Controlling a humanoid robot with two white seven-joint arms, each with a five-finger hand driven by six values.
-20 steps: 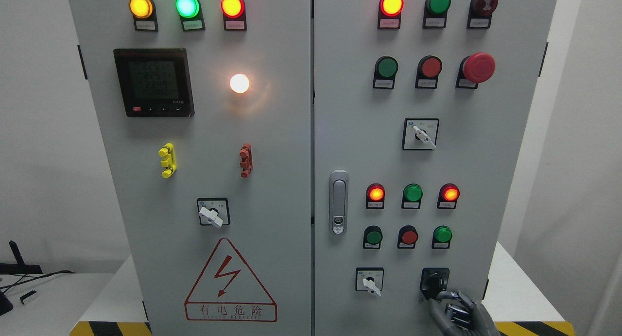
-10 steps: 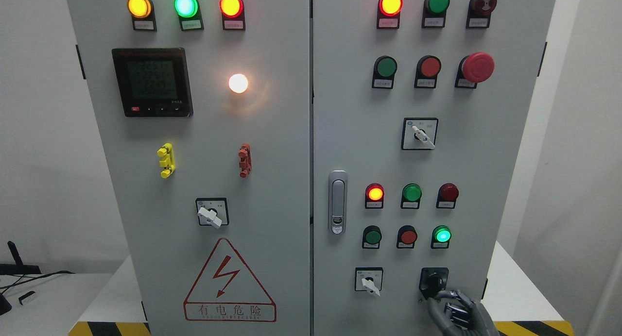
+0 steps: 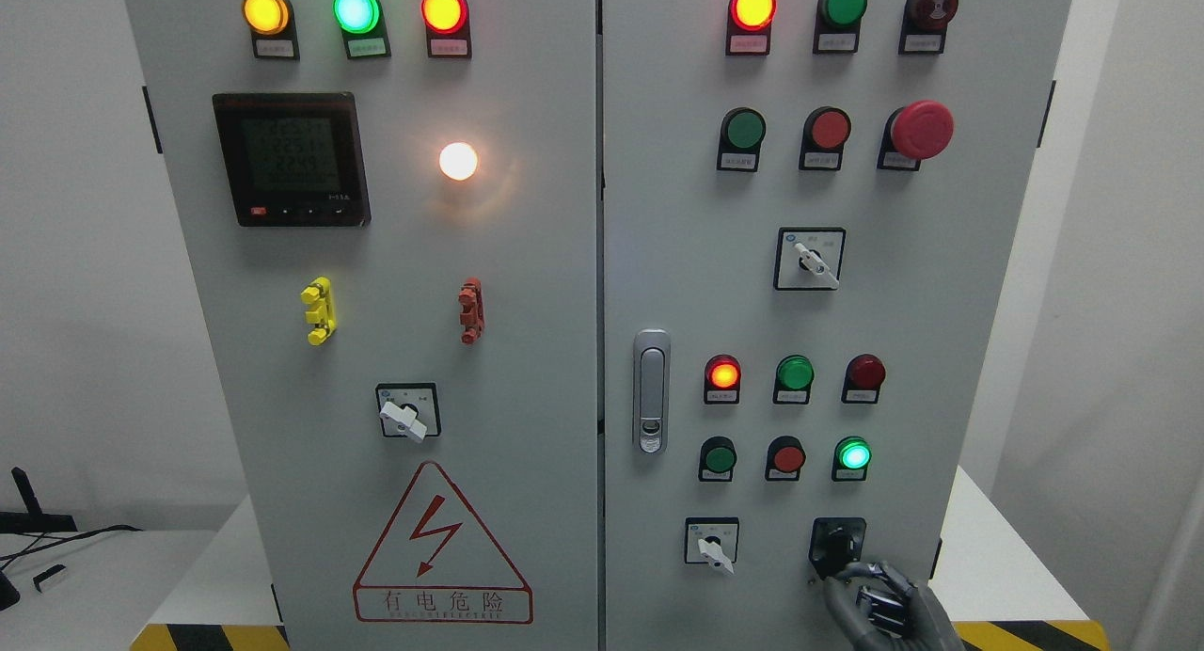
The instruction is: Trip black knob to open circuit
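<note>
- the black knob sits low on the right door of the grey cabinet, near that door's right edge and close to the bottom of the picture.
- the right robot hand comes up from the lower right corner; its fingers curl up to the lower side of the black knob and touch it. whether they truly grip it, i cannot tell.
- left of the black knob, well apart on the same row, is a white switch.
- just above the black knob a green lamp glows; the dark red lamp above that one is unlit.
- the latch stands near the right door's left edge, beside the seam between the two doors.
- the cabinet stands on a white table with a yellow and black stripe along the front edge; bare table shows to the right of the robot hand, with the wall beyond it.
- the left arm does not show.
</note>
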